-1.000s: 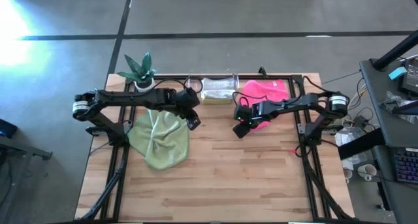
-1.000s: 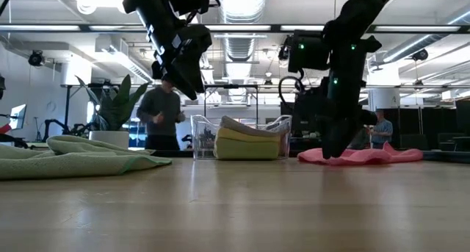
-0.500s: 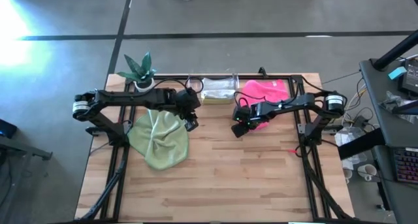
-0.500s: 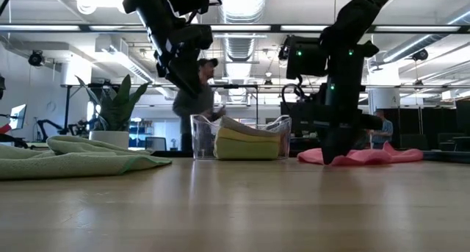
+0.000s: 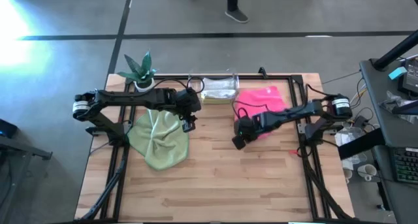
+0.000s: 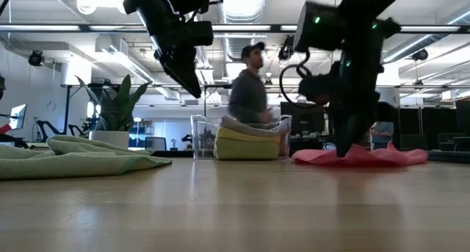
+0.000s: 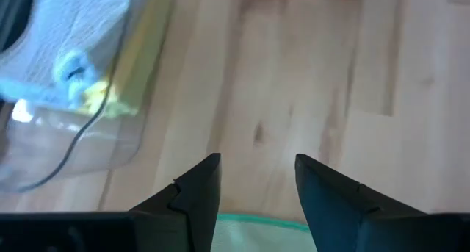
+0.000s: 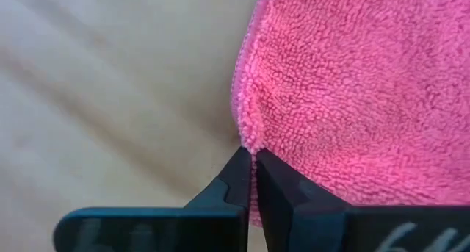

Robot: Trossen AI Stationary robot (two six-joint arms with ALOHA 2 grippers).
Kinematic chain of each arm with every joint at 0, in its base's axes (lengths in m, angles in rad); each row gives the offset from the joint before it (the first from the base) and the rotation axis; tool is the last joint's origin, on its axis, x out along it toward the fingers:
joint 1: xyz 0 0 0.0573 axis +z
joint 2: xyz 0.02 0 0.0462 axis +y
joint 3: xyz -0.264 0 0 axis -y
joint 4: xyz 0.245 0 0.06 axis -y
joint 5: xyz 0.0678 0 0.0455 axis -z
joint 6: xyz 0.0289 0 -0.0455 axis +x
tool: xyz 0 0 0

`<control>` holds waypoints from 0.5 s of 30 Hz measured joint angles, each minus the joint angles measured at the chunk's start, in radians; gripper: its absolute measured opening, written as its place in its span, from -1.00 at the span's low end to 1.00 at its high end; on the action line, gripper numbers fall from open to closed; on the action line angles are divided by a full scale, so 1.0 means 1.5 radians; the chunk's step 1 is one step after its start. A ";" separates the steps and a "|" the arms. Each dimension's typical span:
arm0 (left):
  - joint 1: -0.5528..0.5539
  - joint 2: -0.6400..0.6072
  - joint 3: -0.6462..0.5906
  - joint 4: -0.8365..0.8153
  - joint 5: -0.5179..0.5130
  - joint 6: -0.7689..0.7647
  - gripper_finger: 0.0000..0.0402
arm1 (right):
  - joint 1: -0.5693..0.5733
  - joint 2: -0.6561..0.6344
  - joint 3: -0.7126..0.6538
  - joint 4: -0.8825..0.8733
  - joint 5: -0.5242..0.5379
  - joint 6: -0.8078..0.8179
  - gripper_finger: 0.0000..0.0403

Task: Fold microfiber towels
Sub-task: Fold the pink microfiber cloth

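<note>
Since the earlier frames: right gripper (image 5: 239, 142) shifted toward table front, jaws gone from parted to pinched on edge of pink towel (image 5: 263, 101); towel dragged with it, now stretched forward from back right of table. Person (image 6: 252, 87) in room behind walked rightward, now seen behind bin.

Pink towel: flat on table at back right, just beside bin (image 5: 218, 90); near edge nipped between right fingers (image 8: 236, 180), fabric puckered at the nip. Low view: towel (image 6: 367, 156) low on the boards, right arm coming down onto it.

Sage green towel (image 5: 159, 137): lying crumpled and roughly round on left half of table, untouched, well apart from pink towel. Low view: lying as a low heap (image 6: 70, 156) at left.

Bin at back centre, clear, holding folded towels stacked, yellow (image 6: 248, 143) visible under a pale one.

Left gripper (image 7: 253, 180): hovering above table near back edge of sage towel, jaws part open, holding nothing.

Potted plant (image 5: 139, 70) at back left corner.
</note>
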 joint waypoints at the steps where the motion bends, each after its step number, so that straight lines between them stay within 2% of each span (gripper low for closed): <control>1: 0.000 0.000 0.000 0.005 0.012 0.012 -0.20 | 0.021 -0.004 0.000 0.004 -0.003 0.012 -0.96; 8: -0.017 0.000 -0.001 0.074 0.073 0.072 -0.20 | 0.151 -0.014 0.021 0.036 -0.004 0.128 -0.96; 15: -0.059 0.000 -0.001 0.143 0.078 0.105 -0.20 | 0.196 -0.014 0.110 0.034 0.071 0.173 -0.96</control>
